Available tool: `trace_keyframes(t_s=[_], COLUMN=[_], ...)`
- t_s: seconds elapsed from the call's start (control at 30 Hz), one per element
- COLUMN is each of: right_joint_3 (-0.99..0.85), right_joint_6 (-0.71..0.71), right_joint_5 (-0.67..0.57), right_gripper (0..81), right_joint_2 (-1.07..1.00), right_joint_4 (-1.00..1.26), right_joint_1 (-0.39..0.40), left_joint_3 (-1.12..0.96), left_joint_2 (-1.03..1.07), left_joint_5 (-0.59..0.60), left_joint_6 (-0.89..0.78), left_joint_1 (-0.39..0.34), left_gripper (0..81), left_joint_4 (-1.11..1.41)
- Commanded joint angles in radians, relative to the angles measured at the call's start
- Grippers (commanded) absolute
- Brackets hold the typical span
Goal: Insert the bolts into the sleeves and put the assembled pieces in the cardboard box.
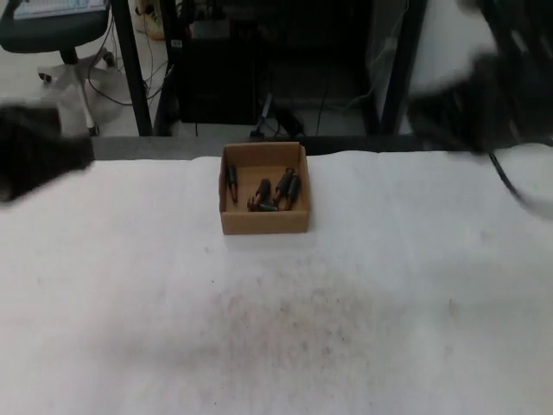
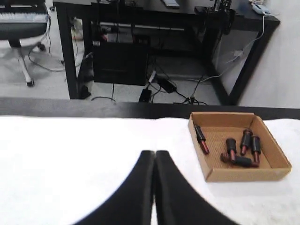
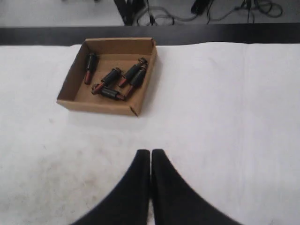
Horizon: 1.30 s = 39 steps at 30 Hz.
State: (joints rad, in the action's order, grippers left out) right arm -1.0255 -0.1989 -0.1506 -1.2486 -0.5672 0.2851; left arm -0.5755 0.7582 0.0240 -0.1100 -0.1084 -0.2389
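A shallow, open-topped brown cardboard box [image 1: 263, 222] sits on the white padded worktop [image 1: 406, 294], close to its far edge and about midway across. Inside lie five assembled pieces [image 3: 111, 78], each a black cylindrical sleeve with a reddish bolt end sticking out. One lone piece [image 3: 90, 65] lies along the box's left wall, three lie near each other toward the opposite wall, and a fifth piece [image 3: 110, 93] lies crosswise at their near ends. The left end effector [image 2: 154, 154] hangs over bare worktop to the left of the box, well apart from it, its two black fingers pressed together with nothing between them. The right end effector [image 3: 151, 153] hangs over the worktop nearer the robot than the box and to its right, its fingers likewise together and holding nothing. A greyish speckled smudge [image 1: 276, 320] marks the worktop's cover in front of the box. Beyond the far edge stand a black desk frame [image 2: 70, 56], cables on the floor [image 2: 187, 93] and an office chair [image 1: 60, 35].
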Motion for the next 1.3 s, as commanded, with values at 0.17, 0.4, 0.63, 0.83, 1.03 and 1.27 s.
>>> trace_keyframes(t_s=[0.17, 0.4, 0.63, 0.83, 1.03, 1.27], right_joint_3=[0.664, 0.877, 1.013, 1.025, 1.025, 1.025], right_joint_6=[-0.03, 0.032, -0.123, -0.123, -0.053, 0.025], right_joint_5=[0.019, 0.024, 0.053, 0.074, 0.215, 0.289], right_gripper=[0.8, 0.8, 0.8, 0.8, 0.8, 0.8], right_joint_2=[0.558, 0.668, 0.668, 0.668, 0.668, 0.668], right_joint_4=[0.278, 0.321, 0.453, 0.452, 0.473, 0.612], right_joint_1=[-0.103, -0.103, -0.103, -0.103, -0.103, -0.097], left_joint_3=[0.175, 0.364, 0.519, 0.537, 0.539, 0.576], left_joint_2=[-0.089, -0.089, -0.089, -0.089, -0.089, -0.111], left_joint_5=[-0.04, -0.057, -0.06, -0.06, -0.087, -0.079], left_joint_6=[-0.055, -0.055, -0.055, -0.055, -0.024, -0.014], left_joint_1=[-0.039, -0.083, -0.085, -0.085, -0.085, -0.085], left_gripper=[0.3, 0.3, 0.3, 0.3, 0.3, 0.3], left_joint_4=[0.019, 0.175, 0.335, 0.359, 0.389, 0.586])
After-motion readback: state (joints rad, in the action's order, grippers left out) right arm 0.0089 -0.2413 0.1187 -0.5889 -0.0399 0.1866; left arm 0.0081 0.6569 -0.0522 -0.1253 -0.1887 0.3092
